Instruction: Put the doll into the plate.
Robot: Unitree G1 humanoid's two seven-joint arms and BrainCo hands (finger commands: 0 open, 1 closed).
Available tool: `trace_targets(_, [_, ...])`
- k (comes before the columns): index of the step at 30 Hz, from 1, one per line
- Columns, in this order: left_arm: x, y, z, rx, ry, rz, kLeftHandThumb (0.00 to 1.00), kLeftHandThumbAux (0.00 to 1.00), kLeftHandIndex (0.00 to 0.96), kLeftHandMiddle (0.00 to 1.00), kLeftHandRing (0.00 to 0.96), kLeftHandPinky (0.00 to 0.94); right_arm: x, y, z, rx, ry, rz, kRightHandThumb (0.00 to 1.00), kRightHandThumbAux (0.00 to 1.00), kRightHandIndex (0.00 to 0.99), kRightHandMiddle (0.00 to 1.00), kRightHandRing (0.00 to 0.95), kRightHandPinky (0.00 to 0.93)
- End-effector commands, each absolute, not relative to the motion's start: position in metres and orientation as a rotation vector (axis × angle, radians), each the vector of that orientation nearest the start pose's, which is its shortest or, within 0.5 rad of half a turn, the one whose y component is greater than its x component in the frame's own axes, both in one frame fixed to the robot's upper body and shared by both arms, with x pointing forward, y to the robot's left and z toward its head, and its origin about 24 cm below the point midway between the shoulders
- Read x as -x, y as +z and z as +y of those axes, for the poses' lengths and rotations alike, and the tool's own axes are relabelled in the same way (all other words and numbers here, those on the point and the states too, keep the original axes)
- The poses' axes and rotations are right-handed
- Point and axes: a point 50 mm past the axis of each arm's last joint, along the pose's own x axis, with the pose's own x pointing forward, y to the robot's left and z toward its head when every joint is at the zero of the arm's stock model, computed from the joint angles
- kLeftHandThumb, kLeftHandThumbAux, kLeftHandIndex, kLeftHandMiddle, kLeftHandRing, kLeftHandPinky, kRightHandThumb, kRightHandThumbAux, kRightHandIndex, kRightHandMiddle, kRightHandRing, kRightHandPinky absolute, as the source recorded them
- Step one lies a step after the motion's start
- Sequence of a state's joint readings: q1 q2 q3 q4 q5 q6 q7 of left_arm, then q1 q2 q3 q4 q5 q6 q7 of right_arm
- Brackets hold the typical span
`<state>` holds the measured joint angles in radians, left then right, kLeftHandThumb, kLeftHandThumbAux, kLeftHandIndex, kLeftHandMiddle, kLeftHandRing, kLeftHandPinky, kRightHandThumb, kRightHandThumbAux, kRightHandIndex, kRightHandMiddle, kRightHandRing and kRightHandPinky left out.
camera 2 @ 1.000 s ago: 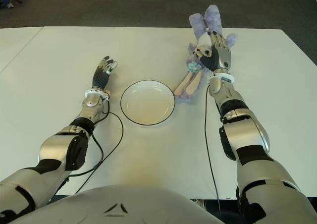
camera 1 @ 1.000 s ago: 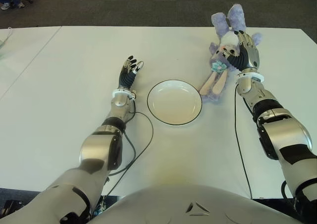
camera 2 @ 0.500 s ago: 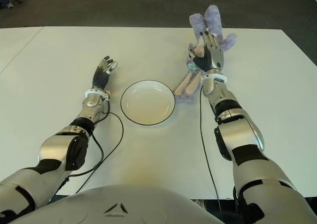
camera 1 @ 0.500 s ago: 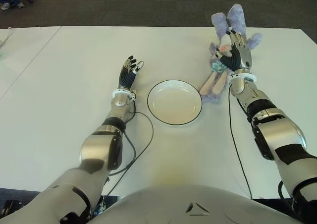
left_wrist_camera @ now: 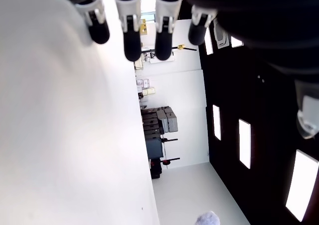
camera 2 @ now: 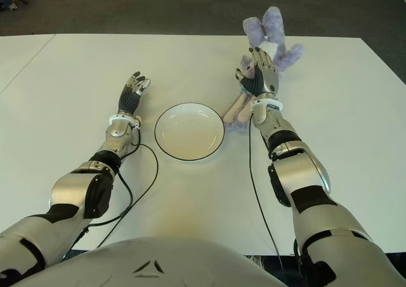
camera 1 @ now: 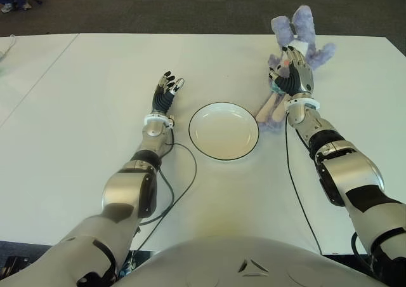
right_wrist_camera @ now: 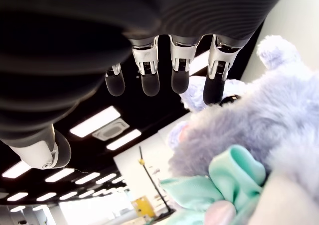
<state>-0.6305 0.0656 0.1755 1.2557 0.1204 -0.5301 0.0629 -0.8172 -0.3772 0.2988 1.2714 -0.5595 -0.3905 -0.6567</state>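
Right hand [camera 1: 294, 77] fingers outstretched over fluffy lilac doll [camera 1: 298, 42], empty, round white plate [camera 1: 223, 130] alongside

The stretch of white table [camera 1: 95, 71] between the plate [camera 1: 223, 131] and the plush rabbit doll [camera 1: 293, 46] is narrow but bare. The plate's left side is flanked by the left hand [camera 1: 166, 89], fingers extended.
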Motion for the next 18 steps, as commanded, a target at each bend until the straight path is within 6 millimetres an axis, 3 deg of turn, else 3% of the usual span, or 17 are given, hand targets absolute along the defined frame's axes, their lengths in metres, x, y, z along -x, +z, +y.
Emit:
trace_targets(1, [-0.260,-0.086,0.143,-0.077,-0.024,0.494,0.000,0.397,0.072,0.141,0.132,0.047,-0.355,0.046,-0.223,1.072,-0.242,-0.079,0.457,0.440,0.001,0.000,0.018,0.153])
trace_targets(2, [-0.260,-0.087,0.144,-0.080,-0.023,0.495,0.000,0.397,0.072,0.141,0.132,0.047,-0.354,0.044,-0.227,1.077,-0.244,-0.053,0.456,0.440,0.001,0.000,0.017,0.153])
trace_targets(3, [-0.260,-0.087,0.144,-0.082,-0.023,0.496,0.000,0.398,0.071,0.146,0.136,0.043,-0.353,0.042,-0.229,1.080,-0.245,-0.034,0.423,0.451,0.018,0.000,0.010,0.076])
trace_targets(6, [-0.259,-0.088,0.147,-0.105,-0.012,0.506,0.000,0.402,0.072,0.149,0.138,0.047,-0.350,0.034,-0.236,1.074,-0.247,0.064,0.395,0.472,0.043,0.000,0.011,0.003])
trace_targets(11, [-0.259,-0.088,0.150,-0.121,0.008,0.510,0.000,0.424,0.085,0.159,0.147,0.067,-0.348,0.026,-0.240,1.043,-0.250,0.161,0.378,0.501,0.091,0.000,0.041,0.000])
trace_targets(18, [-0.258,-0.090,0.153,-0.077,0.037,0.536,0.000,0.446,0.093,0.160,0.148,0.075,-0.345,0.022,-0.243,1.023,-0.260,0.216,0.346,0.502,0.112,0.000,0.001,0.000])
